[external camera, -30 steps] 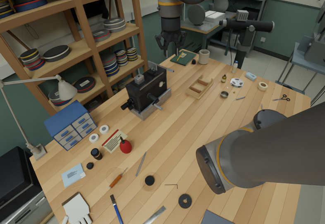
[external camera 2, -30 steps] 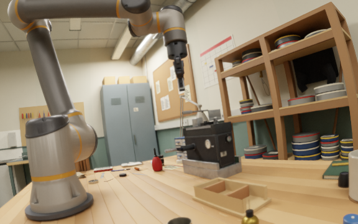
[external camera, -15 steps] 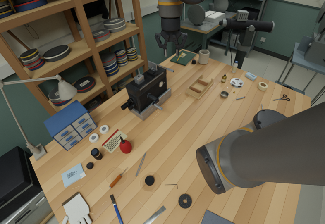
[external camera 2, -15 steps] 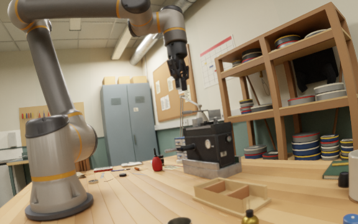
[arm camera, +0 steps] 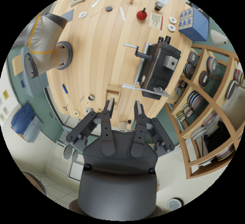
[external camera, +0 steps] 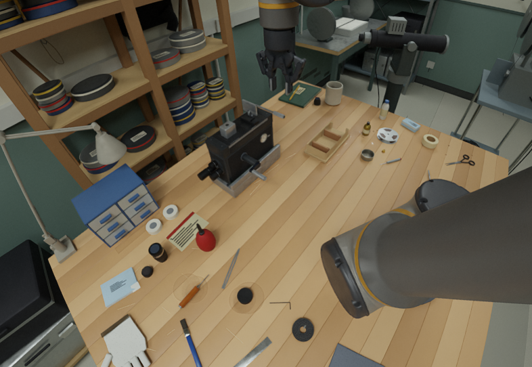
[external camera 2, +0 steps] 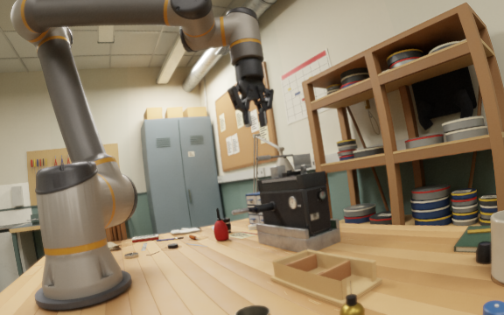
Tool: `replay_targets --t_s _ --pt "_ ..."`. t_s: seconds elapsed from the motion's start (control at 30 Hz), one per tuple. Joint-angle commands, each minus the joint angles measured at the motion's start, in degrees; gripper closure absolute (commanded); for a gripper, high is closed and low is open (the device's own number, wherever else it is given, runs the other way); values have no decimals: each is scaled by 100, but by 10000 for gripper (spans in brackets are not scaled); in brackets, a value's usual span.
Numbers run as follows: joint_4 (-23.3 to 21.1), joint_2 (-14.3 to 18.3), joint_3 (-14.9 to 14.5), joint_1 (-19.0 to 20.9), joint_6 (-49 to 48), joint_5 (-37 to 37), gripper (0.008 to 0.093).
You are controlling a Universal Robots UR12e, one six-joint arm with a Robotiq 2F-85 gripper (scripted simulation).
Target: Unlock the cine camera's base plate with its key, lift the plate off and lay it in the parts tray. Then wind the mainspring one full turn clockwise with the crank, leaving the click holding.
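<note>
My gripper [external camera: 280, 84] [external camera 2: 255, 118] [arm camera: 124, 107] hangs high above the bench's far end, beyond the camera's rear. The black cine camera [external camera: 240, 144] [external camera 2: 296, 202] [arm camera: 160, 67] sits on a grey block [external camera: 249, 171] near the shelf side of the bench. A crank [external camera: 252, 166] [external camera 2: 254, 209] [arm camera: 137, 51] sticks out of its side toward the bench middle. A grey plate with a long rod [external camera: 258, 108] [arm camera: 147, 89] stands at the camera's far end. The wooden parts tray [external camera: 326, 142] [external camera 2: 324, 271] [arm camera: 113, 94] lies to the right of the camera. The gripper is open and holds nothing.
Behind the camera stands a wooden shelf unit [external camera: 116, 58] [external camera 2: 414, 131] stacked with film cans. A green book [external camera: 300, 94], a mug [external camera: 333, 92] and small bottles sit at the bench's far end. Tools, a red blower [external camera: 205, 238] and a blue drawer box [external camera: 115, 204] lie toward the near end.
</note>
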Motion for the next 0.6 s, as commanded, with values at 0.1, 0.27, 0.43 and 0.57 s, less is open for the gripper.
replay_targets --t_s 0.1,0.27,0.43,0.57 --pt "-2 -1 -5 0 740 0 534" --pt "-2 -1 -5 0 1693 0 534" --pt "-2 -1 -5 0 2631 0 534" --pt "-2 -1 -5 0 3364 0 534"
